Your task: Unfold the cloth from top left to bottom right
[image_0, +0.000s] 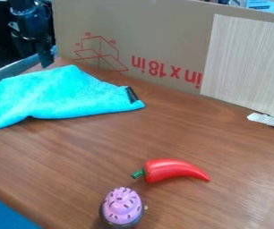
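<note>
You can't tell if your claw (45,59) is open or holding anything; pinch one layer of cloth (62,95), then draw it low toward near right.

Count on the table (74,165): cloths, one — a bright blue cloth (55,96) bearing one black tag (131,94). Peppers, one: a red pepper (175,171) with one green stem (138,174). Toy cupcakes, one, a purple-topped cupcake (122,206); its dark flecks number several, too small for an exact tally. Cardboard panels, one (163,27). Pale wood-grain boards, one (247,62). White scraps at the right edge — one noted (270,120). Grippers, one black gripper (45,60).
</note>
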`<control>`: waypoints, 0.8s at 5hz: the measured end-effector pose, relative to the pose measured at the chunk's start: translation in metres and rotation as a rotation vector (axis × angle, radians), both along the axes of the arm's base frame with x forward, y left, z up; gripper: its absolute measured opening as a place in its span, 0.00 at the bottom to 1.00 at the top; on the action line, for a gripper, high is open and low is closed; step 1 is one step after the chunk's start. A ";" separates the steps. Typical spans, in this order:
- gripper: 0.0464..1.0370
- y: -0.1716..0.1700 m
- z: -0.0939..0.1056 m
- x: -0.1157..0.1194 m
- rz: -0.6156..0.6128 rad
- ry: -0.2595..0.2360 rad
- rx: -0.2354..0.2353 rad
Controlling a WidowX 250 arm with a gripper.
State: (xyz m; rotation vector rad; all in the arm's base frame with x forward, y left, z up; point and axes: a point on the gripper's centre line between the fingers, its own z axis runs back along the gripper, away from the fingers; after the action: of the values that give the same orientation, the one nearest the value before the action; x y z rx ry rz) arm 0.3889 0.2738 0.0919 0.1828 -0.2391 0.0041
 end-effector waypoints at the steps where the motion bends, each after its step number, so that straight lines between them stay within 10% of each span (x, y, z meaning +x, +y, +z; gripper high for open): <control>1: 0.96 0.005 0.001 0.004 0.020 -0.015 0.015; 4: 0.96 0.012 -0.016 0.007 0.047 0.030 0.014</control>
State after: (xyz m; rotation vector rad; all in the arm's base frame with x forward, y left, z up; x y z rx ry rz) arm 0.3956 0.2856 0.0758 0.2024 -0.2051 0.0463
